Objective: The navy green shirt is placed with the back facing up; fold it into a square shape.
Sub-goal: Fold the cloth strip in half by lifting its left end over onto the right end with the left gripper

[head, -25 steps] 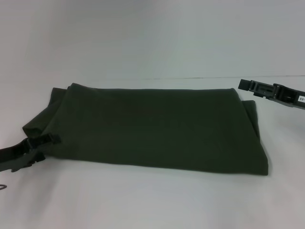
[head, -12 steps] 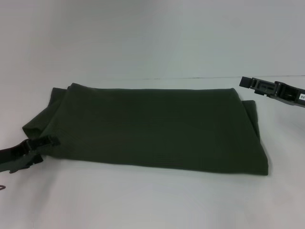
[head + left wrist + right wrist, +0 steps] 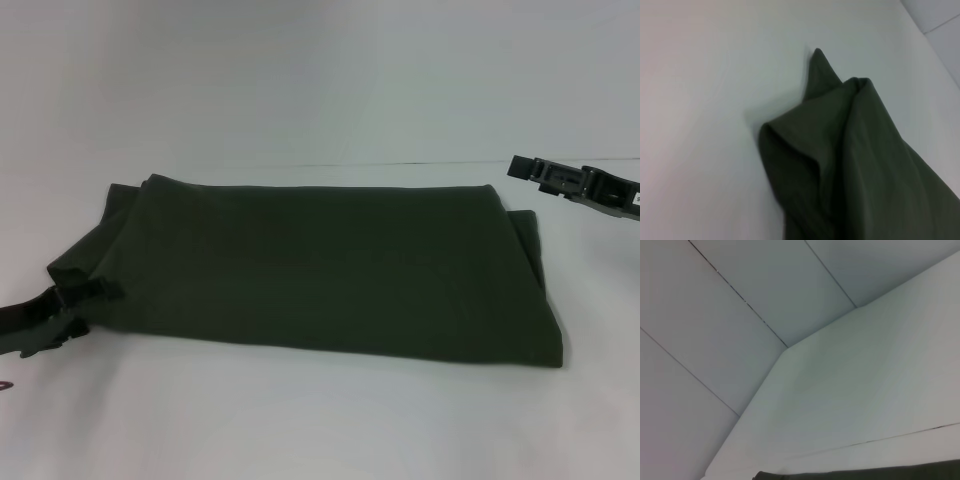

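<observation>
The navy green shirt is lying on the white table, already folded into a long, wide band with its plain side up. It is not a square yet, so the job looks about halfway done.

The left end effector is sitting low at the shirt's near left corner, right against the bunched cloth there. Its tips are at the edge of the cloth, but I cannot tell how far apart they are, or if it is really pinching the shirt or only touching it. In the left wrist view the shirt's end is looking lumpy and folded over on itself.

The right end effector is hanging in the air, past the far right corner and apart from the cloth. It is holding nothing, and I cannot tell how wide it is open.

I think the next move is folding one short end over to the other. For that, each side needs a firm hold on a corner, lifting together so the cloth is not sagging.
</observation>
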Tool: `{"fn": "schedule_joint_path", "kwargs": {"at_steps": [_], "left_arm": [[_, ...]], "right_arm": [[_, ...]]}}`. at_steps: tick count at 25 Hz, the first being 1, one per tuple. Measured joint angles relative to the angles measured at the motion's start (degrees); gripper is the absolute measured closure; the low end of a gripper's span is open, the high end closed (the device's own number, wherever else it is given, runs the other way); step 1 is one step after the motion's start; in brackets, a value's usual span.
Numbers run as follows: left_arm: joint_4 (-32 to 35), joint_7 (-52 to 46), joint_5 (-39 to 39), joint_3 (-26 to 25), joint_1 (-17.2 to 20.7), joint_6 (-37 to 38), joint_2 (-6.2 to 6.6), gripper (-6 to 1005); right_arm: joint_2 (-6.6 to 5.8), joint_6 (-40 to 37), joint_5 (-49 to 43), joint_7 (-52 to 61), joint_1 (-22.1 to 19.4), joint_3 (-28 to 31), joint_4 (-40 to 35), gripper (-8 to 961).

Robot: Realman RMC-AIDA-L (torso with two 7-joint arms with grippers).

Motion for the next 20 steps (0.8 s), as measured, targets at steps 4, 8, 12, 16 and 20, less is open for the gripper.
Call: {"fn": "schedule_joint_path", "kwargs": {"at_steps": [4,8,12,16,20], "left_arm": [[-0.53,-0.08,0.08,0.04,-0.48,-1.14,0.07,103],[-0.46,0.07,0.1,0.75,-1.02,-2.26,0.11,104],[-0.22,0.26,0.1,1.41,-1.79,-3.26,0.19,104],[0.4,0.41,0.1,1.48,-2.58,-3.42,0.19,105],[1.35,0.53,0.09,1.62,-2.87,-3.11,0.0,105]], "right_arm": [[-0.03,-0.01,0.0,0.0,0.01,0.0,0.0,27],[-0.09,-0.03,0.0,0.0,0.12,0.0,0.0,27],[-0.12,-0.05,0.0,0.0,0.17,0.0,0.0,28],[-0.12,-0.05,-0.01,0.0,0.18,0.0,0.0,28],[-0.09,-0.06,-0.03,0.0,0.04,0.0,0.0,28]]}}
